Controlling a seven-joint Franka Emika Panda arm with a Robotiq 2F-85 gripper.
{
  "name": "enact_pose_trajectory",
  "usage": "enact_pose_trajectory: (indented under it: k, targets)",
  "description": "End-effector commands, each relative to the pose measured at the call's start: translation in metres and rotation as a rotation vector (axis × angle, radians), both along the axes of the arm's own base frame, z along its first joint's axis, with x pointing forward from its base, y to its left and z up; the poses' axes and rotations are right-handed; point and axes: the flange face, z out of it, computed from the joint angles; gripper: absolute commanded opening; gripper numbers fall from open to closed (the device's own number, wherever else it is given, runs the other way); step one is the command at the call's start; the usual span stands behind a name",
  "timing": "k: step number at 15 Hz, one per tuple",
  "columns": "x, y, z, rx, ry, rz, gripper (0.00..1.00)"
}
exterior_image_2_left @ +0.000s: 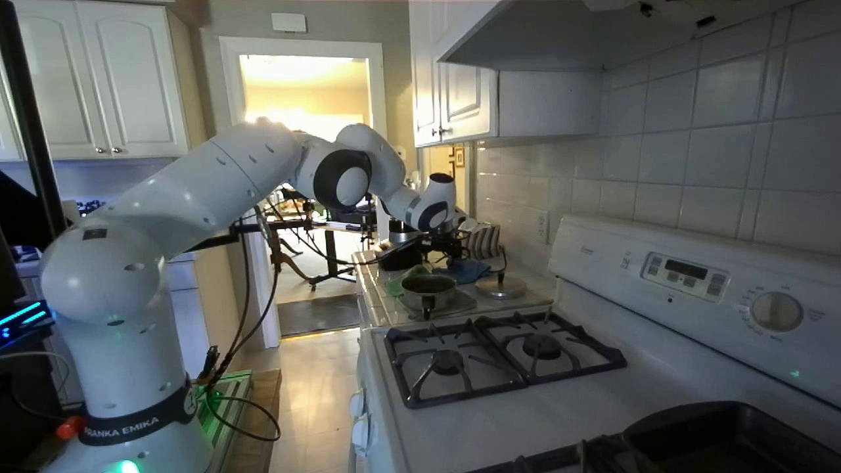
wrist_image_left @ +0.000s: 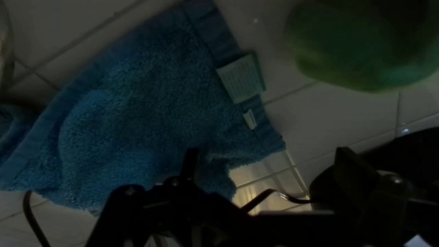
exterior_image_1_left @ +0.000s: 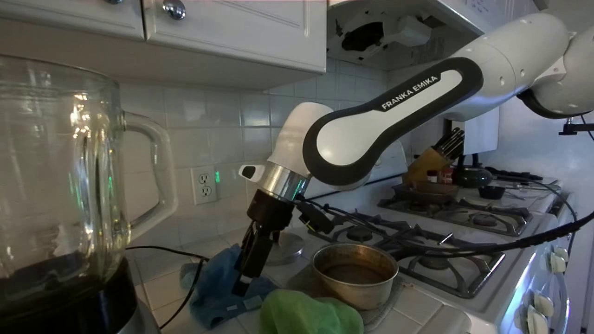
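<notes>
The gripper (wrist_image_left: 267, 154) hangs spread wide over the blue towel (wrist_image_left: 147, 113) (touching or not, I can't tell), which lies toward the wall-side edge of the counter (exterior_image_1_left: 417, 301), green cloth (exterior_image_1_left: 311, 313) nearer the front edge.

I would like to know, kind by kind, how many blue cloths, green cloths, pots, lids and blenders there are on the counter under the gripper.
Blue cloth: 1, seemingly one folded piece
Green cloth: 1
Pot: 1
Lid: 1
Blender: 1
Total: 5
</notes>
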Motion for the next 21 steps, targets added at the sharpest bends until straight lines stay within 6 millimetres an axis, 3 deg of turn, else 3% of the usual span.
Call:
enact_pose_trajectory:
  k: [1, 10, 17, 21]
  targets:
    - [0.008, 0.011, -0.008, -0.004, -0.116, 0.04, 1.0]
    - [0.028, 0.011, -0.01, -0.003, -0.23, -0.014, 1.0]
    - [0.03, 0.005, -0.033, -0.15, -0.177, 0.01, 0.47]
    - [0.031, 0.002, -0.034, -0.206, -0.113, 0.014, 0.19]
